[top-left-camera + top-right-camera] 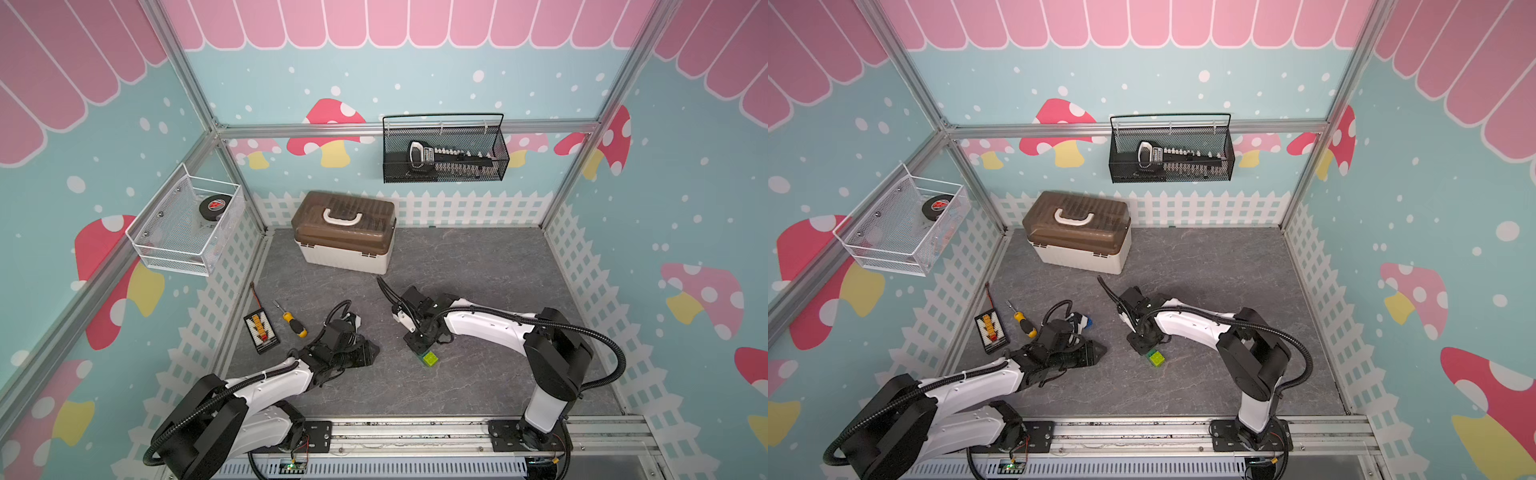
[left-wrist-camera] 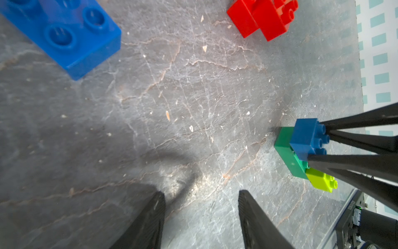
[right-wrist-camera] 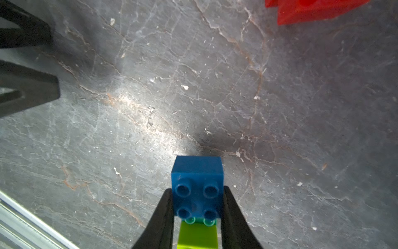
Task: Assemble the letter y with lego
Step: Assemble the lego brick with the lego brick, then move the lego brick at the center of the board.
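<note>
My right gripper (image 3: 197,189) is shut on a small blue brick (image 3: 197,172) that sits on one end of the dark green bar (image 2: 288,155). A lime brick (image 3: 197,235) sits on the bar right beside it. In both top views only the lime brick (image 1: 430,358) (image 1: 1155,358) and a bit of the green bar show below the right gripper (image 1: 417,345). My left gripper (image 2: 201,194) is open and empty, low over bare table, to the left of this stack. A loose blue brick (image 2: 64,36) and two joined red bricks (image 2: 262,19) lie beyond it.
A brown-lidded toolbox (image 1: 345,232) stands at the back of the table. A yellow-handled screwdriver (image 1: 293,324) and a small black connector board (image 1: 261,332) lie at the left. Wire baskets (image 1: 187,224) (image 1: 444,153) hang on the walls. A metal rail (image 1: 415,432) runs along the front.
</note>
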